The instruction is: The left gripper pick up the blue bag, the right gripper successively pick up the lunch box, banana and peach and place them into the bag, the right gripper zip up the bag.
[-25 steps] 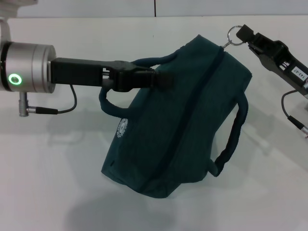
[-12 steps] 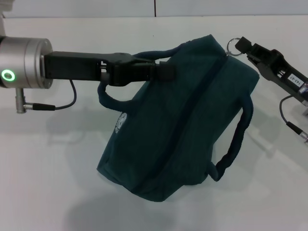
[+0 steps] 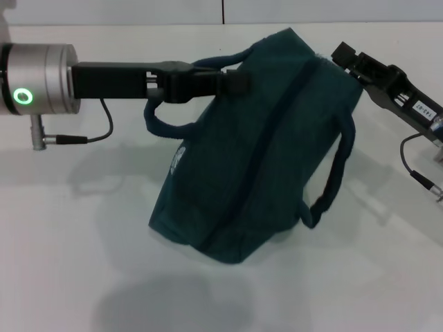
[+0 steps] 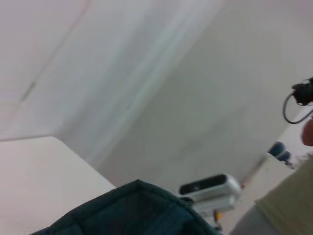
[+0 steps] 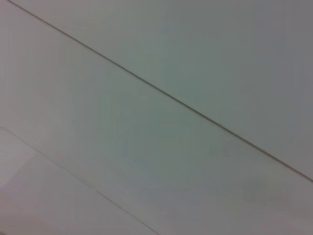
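The blue bag (image 3: 256,145) hangs tilted above the white table (image 3: 69,263), its base dropping toward 7 o'clock in the head view and its upper end toward 1 o'clock; the left gripper (image 3: 232,81) reaches in from 9 o'clock and is pinched on one loop handle (image 3: 208,66) near the bag's top, which is likely why the body slumps away beneath it; the second handle (image 3: 332,180) dangles loose on the 3 o'clock side; the zipper line (image 3: 277,117) runs dark along the upper face and looks closed along what shows, so the task seems near its end; the right gripper (image 3: 340,52) sits at the bag's 1 o'clock corner, where a zip's travel would finish, touching or just beside the fabric; whether its fingers grip anything cannot be told; lunch box, banana and peach are not in sight, presumably inside
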